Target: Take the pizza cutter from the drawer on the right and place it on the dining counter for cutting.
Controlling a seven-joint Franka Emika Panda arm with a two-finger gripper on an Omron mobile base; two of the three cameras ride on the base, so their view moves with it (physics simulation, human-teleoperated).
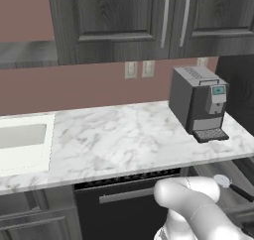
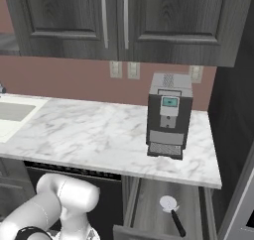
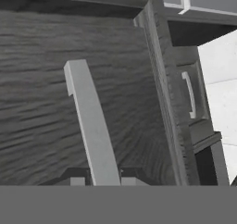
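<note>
The drawer (image 2: 149, 207) under the right end of the worktop stands pulled out. Inside it lies the pizza cutter (image 2: 169, 204), its round silver wheel toward the wall and its thin dark handle pointing outward; it also shows at the right as the pizza cutter (image 1: 222, 181). In the hand view my gripper (image 3: 104, 181) is shut on the drawer's long grey bar handle (image 3: 90, 121), which runs up across the dark wood drawer front (image 3: 41, 102) between my fingertips (image 3: 76, 181). The dining counter is out of view.
A dark coffee machine (image 1: 201, 102) stands on the marble worktop (image 1: 114, 140) above the open drawer. A white sink (image 1: 22, 140) is set in at the left. A dark appliance front (image 1: 124, 202) sits under the worktop. Dark wall cabinets (image 2: 114, 21) hang overhead.
</note>
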